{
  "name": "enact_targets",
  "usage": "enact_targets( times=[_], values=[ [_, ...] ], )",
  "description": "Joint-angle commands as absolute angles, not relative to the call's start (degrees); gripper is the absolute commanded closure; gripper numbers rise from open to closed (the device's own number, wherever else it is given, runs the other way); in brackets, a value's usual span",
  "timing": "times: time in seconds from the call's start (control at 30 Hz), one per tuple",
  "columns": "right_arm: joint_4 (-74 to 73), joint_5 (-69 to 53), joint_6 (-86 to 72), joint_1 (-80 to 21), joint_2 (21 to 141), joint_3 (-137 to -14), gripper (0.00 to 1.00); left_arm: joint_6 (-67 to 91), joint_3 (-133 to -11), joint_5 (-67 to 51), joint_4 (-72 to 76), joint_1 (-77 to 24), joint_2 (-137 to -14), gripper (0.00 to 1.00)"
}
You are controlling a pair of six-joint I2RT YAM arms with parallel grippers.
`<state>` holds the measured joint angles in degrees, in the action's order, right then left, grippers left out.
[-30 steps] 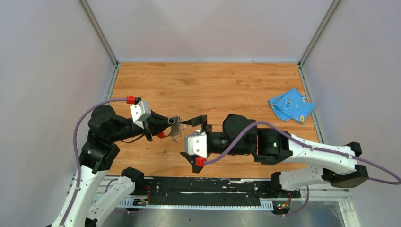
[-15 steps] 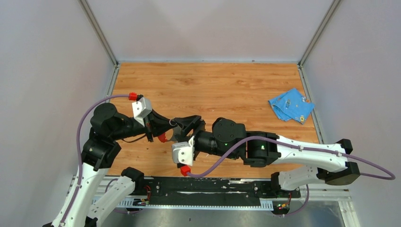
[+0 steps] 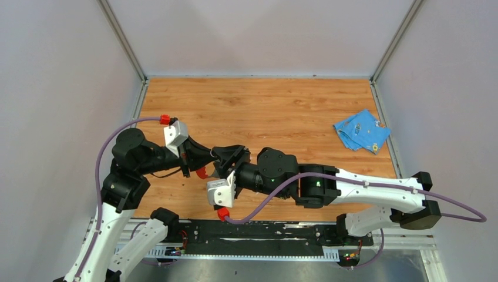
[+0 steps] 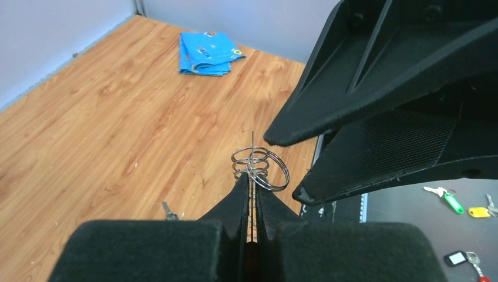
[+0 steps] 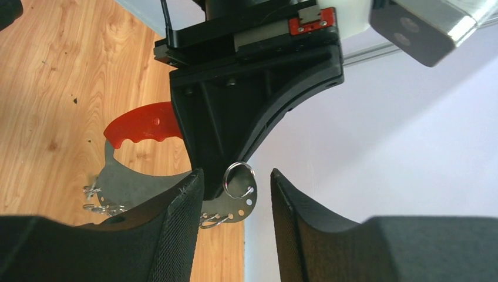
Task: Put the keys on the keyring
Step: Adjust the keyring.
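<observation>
The left claw (image 4: 251,182) is pressed tight together. It pinches the keyring (image 5: 144,126) by its middle and holds it up off the worktop (image 3: 264,106). In the right wrist view the red grip juts out to one side of the black fingers and the silvery grey plate, drilled with small holes, curves away below. A small metal ring (image 5: 239,175) hangs at the plate's end, and a few more wire loops (image 4: 258,167) show past the left fingertips.

The right claw (image 5: 236,182) meets it head-on with its jaws partly spread, one on each side of that small ring. There is a gap between the ring and the far jaw. The near jaw overlaps the plate's edge, so I cannot tell whether it touches. It carries no key.

On the boards just beside the left claw lies what looks like a key (image 4: 168,209), only its silver blade showing. More keys lie beyond the table edge. A blue cloth (image 3: 361,130) sits well apart, near the far right edge.

I judge the task barely begun. The keyring is lifted and held out, but no key hangs on any ring, so picking up and threading the keys is all yet to do.
</observation>
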<state>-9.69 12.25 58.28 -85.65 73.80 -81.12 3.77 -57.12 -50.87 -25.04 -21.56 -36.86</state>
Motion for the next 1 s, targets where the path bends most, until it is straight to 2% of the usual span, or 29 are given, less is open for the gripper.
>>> enact_targets(
  times=[0.0, 0.17, 0.5, 0.73, 0.97],
  values=[
    [-11.3, 13.1, 59.9, -86.6, 74.4, -81.8, 0.54, 6.3, -59.0, -51.7, -24.2, -21.7, -36.7, 1.0],
    [-11.4, 14.0, 60.2, -86.6, 74.7, -82.1, 0.61, 6.4, -59.1, -52.4, -24.1, -21.7, -36.5, 1.0],
    [-8.3, 15.5, 59.4, -86.6, 74.4, -81.6, 0.82, 2.8, -58.2, -52.9, -26.3, -21.7, -35.3, 1.0],
    [-8.9, 16.7, 58.5, -86.6, 74.4, -81.4, 0.81, 2.5, -58.1, -52.7, -26.6, -21.7, -34.9, 1.0],
    [-9.9, 16.5, 59.1, -86.6, 74.9, -81.1, 0.7, 2.6, -58.5, -52.5, -26.2, -21.7, -34.6, 1.0]
  ],
)
